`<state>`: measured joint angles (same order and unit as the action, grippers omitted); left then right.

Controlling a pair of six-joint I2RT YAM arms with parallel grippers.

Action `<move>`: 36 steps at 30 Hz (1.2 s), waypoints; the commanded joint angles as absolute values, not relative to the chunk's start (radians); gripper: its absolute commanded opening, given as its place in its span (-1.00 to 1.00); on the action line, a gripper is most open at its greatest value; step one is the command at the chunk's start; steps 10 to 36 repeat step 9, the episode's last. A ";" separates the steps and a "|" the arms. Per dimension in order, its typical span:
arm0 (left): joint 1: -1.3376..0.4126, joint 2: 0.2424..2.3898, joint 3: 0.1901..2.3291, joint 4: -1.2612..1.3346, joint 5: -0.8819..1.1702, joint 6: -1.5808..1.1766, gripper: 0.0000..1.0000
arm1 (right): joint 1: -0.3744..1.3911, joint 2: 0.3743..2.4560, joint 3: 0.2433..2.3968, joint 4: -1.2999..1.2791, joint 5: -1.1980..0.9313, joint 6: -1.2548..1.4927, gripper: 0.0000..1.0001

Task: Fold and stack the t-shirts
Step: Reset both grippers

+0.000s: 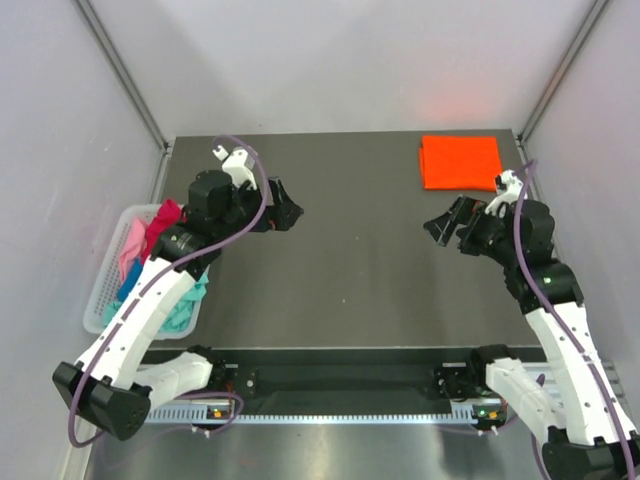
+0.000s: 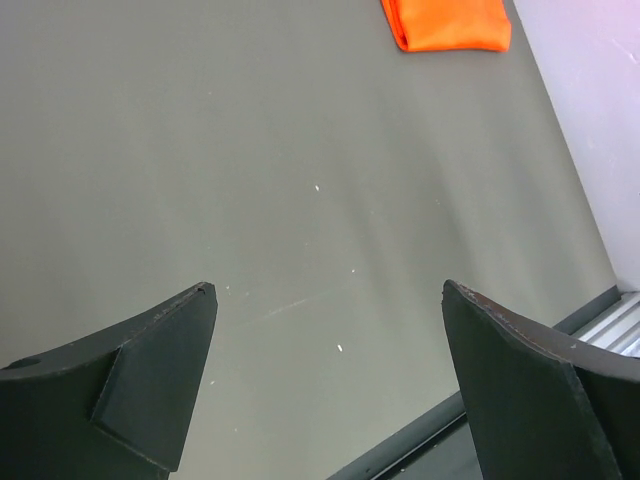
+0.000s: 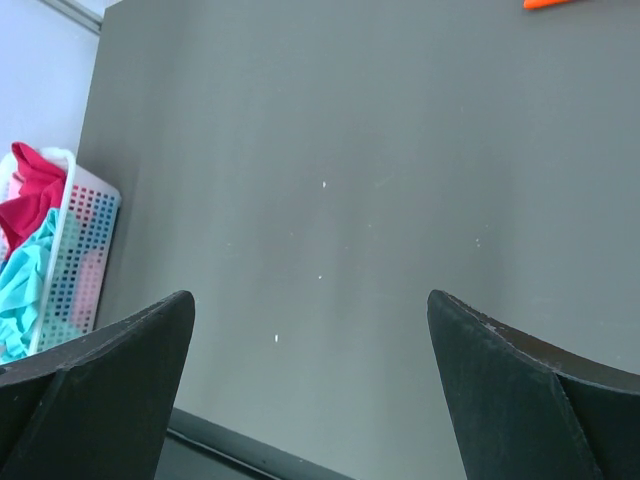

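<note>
Orange t-shirt (image 1: pixel 460 162) flat on table (image 1: pixel 350 270), far-right corner.

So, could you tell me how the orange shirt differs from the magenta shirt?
The orange shirt lies folded flat; the magenta shirt is crumpled. The orange shirt sits on the table, far right; the magenta shirt sticks out of the basket at left. Both are plain cloth.

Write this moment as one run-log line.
orange t-shirt folded, far right corner | basket holds crumpled t-shirts | left gripper open, empty | right gripper open, empty
</note>
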<state>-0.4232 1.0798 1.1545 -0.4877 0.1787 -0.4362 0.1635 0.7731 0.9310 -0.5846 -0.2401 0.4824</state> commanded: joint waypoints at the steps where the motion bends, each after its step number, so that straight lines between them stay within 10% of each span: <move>1: -0.423 1.054 1.170 -0.463 0.189 -0.439 0.98 | 0.164 0.752 0.953 -0.548 -0.221 0.483 0.99; 36: -0.423 1.060 1.164 -0.479 0.160 -0.408 0.98 | 0.164 0.750 0.959 -0.538 -0.207 0.479 0.99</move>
